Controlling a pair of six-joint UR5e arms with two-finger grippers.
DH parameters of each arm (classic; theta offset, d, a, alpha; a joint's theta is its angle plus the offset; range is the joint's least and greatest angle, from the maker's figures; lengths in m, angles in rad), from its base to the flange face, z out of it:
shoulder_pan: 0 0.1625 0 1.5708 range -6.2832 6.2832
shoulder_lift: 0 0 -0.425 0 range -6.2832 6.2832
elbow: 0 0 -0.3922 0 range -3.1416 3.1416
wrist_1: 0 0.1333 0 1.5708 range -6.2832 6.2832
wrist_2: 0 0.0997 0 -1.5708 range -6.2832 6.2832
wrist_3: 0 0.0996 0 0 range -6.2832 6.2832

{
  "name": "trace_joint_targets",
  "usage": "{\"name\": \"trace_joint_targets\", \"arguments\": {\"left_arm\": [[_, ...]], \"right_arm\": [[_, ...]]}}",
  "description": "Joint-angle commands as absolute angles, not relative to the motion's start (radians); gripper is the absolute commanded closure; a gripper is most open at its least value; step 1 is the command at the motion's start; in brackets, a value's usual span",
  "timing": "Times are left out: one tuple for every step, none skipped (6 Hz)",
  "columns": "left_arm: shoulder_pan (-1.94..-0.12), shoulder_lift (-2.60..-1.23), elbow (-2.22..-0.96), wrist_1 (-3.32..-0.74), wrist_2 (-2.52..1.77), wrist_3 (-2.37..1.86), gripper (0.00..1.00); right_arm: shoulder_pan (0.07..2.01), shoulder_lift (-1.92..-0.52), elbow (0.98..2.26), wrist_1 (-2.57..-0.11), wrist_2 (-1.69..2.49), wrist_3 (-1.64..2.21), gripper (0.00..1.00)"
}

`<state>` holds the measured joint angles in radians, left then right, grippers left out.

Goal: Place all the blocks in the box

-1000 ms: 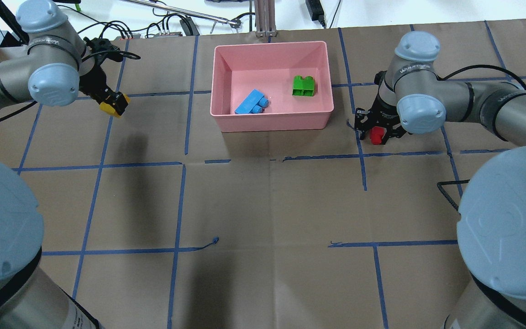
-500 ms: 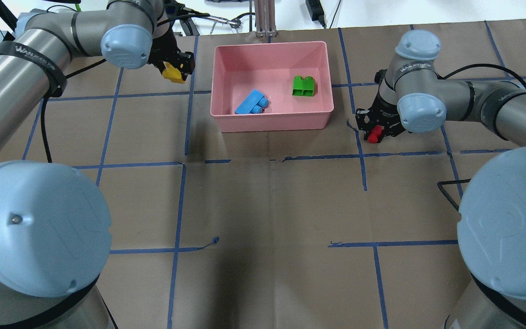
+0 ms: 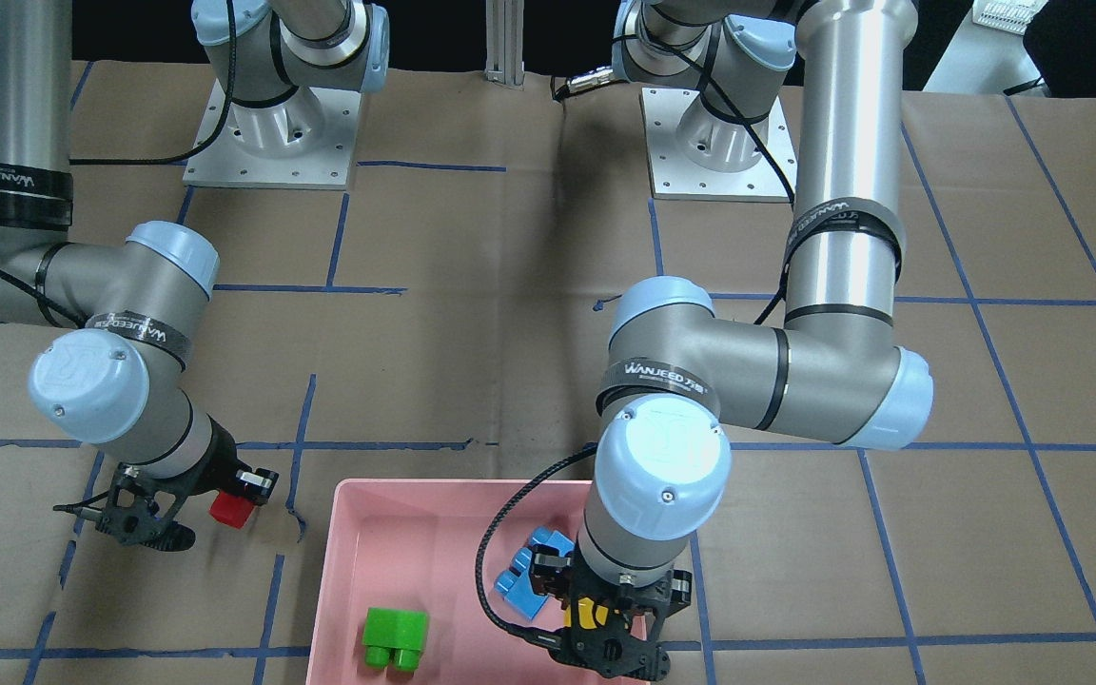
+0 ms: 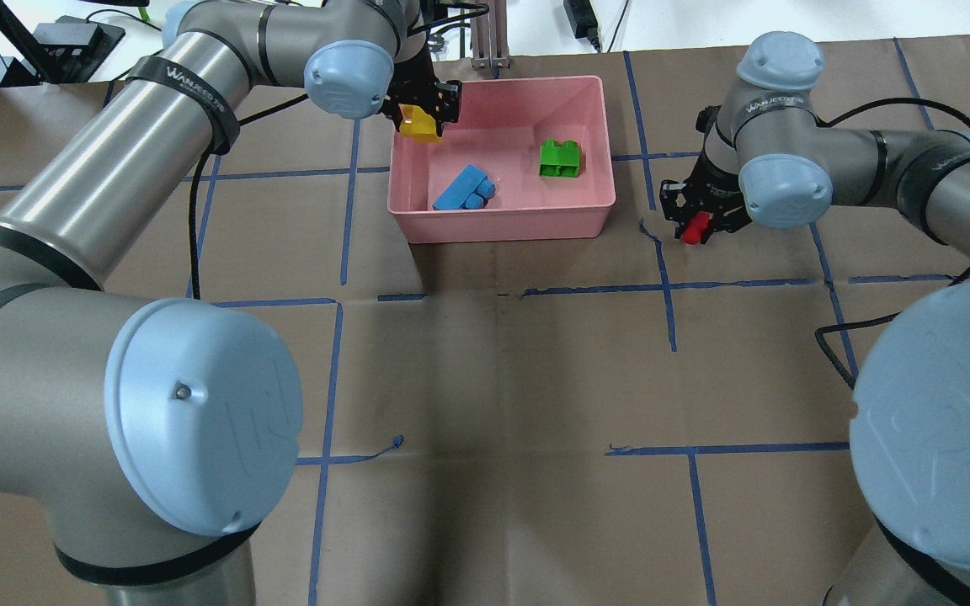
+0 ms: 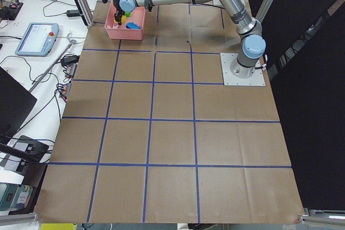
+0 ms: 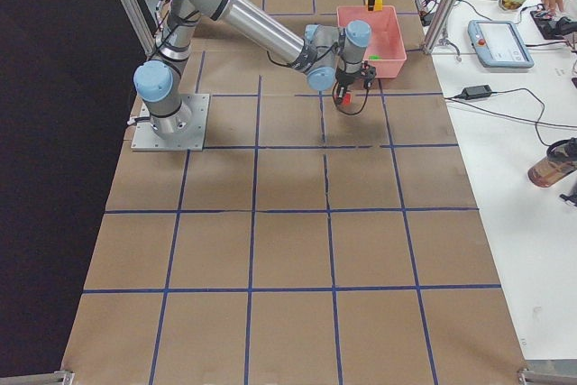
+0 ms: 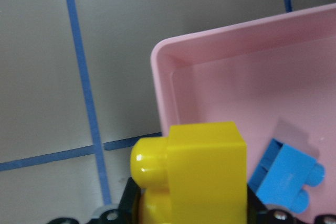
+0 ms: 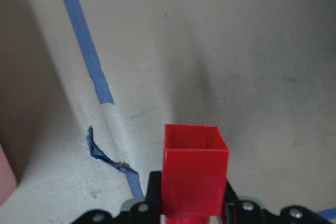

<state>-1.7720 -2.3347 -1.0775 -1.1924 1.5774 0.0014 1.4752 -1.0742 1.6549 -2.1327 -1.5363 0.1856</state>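
Cataloguing one box (image 4: 502, 225) and four items.

Item 1, yellow block (image 4: 419, 126): it was clamped in the left gripper (image 4: 423, 116) and hung over the box's far left corner, above its floor.

Item 2, red block (image 4: 693, 228): it was pinched in the right gripper (image 4: 695, 220), outside the box and near its right wall, over the table (image 4: 493, 379). Whether it cleared the table could not be told.

Items 3 and 4, blue block (image 4: 461, 188) and green block (image 4: 560, 158): both lay loose on the box floor, apart from each other. Blue was toward the robot's left and green toward the far right.

Box contents: those two only.

Handling, judged: all four seemed light, stiff and smooth plastic, unlikely to break in a short drop. Flat side faces looked the best hold, the studs a poor one. The red block showed a hollow open end in the wrist view, so its thin walls probably wanted only a moderate squeeze.
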Motion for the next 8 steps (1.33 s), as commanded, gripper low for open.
{"name": "trace_joint_targets", "arguments": {"left_arm": [[-1.804, -2.329, -1.118, -1.201, 1.586, -0.014, 0.01], [-1.796, -2.294, -1.135, -1.231, 1.588, -0.009, 0.01], [-1.789, -2.239, -1.153, -1.320, 1.586, -0.012, 0.01], [-1.735, -2.145, -1.210, -1.419, 1.585, -0.012, 0.01], [-1.671, -2.041, -1.297, -1.422, 1.582, -0.006, 0.01], [-1.617, -1.932, -1.362, -1.454, 1.586, -0.012, 0.01], [-1.615, -1.834, -1.403, -1.486, 1.574, -0.017, 0.01], [-1.623, -1.766, -1.432, -1.492, 1.581, -0.008, 0.01]], "right_arm": [[1.473, -1.103, 1.501, -1.929, -1.545, 0.183, 0.85], [1.474, -1.121, 1.418, -1.804, -1.545, 0.183, 0.85], [1.476, -1.130, 1.351, -1.708, -1.543, 0.183, 0.85], [1.479, -1.132, 1.335, -1.695, -1.545, 0.184, 0.85], [1.492, -1.128, 1.321, -1.698, -1.536, 0.184, 0.85], [1.541, -1.094, 1.269, -1.700, -1.531, 0.183, 0.85], [1.640, -1.028, 1.174, -1.716, -1.532, 0.201, 0.84], [1.708, -0.941, 1.072, -1.720, -1.531, 0.213, 0.84]]}}
